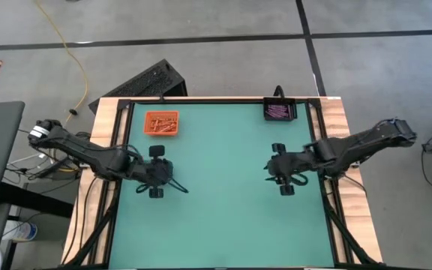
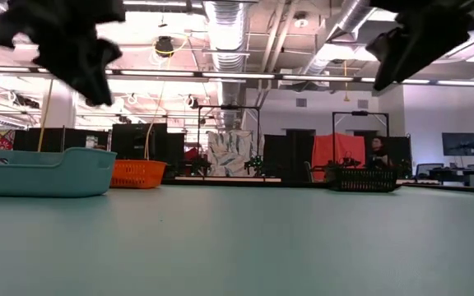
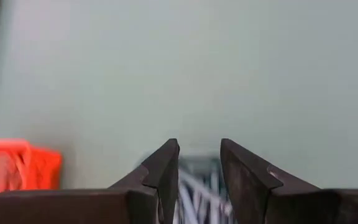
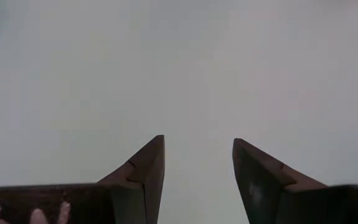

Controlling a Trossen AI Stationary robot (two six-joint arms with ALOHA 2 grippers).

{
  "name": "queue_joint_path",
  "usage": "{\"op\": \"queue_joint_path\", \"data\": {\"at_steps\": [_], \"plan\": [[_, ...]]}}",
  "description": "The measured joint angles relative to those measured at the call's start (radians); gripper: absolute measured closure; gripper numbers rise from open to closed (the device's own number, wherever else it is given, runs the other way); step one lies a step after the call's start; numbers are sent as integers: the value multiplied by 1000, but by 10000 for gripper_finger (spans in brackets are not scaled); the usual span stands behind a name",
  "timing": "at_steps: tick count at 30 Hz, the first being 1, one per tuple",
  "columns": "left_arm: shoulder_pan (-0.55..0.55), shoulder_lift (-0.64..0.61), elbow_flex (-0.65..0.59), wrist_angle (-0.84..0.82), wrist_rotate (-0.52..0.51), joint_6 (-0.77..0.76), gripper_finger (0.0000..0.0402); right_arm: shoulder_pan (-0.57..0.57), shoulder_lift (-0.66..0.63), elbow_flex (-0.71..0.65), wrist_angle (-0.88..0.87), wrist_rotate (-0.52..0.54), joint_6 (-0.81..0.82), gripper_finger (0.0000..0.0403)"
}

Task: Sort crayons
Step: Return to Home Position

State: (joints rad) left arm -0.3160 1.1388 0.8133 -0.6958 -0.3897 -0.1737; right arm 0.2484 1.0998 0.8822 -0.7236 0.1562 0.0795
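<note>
My left gripper (image 1: 169, 174) (image 3: 199, 163) hangs open over the left half of the green mat, and nothing sits between its fingers. Straight below it is a teal tray (image 3: 197, 190) holding blue-grey crayons. Orange crayons lie in an orange tray (image 1: 160, 122) at the far left. Purple crayons lie in a black tray (image 1: 280, 112) at the far right. My right gripper (image 1: 271, 169) (image 4: 197, 158) is open above bare mat on the right half and holds nothing.
The green mat (image 1: 223, 217) is bare across its middle and near side. Both arms reach in from the table's left and right edges. A dark keyboard-like object (image 1: 145, 81) lies on the floor beyond the far left corner.
</note>
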Motion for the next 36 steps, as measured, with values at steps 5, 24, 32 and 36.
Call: {"op": "queue_joint_path", "data": {"at_steps": [5,24,32,36], "plan": [[-15,-88,0,75,-28,73,292,-3,-138,-174,205,5,-22,223],[-57,-527,-504,580,-97,128,292,-200,-506,-469,467,-26,-163,248],[-57,-800,-613,592,-149,178,292,-327,-627,-565,629,-147,-213,268],[-57,-907,-645,592,-158,225,292,-403,-658,-610,711,-229,-223,274]]}}
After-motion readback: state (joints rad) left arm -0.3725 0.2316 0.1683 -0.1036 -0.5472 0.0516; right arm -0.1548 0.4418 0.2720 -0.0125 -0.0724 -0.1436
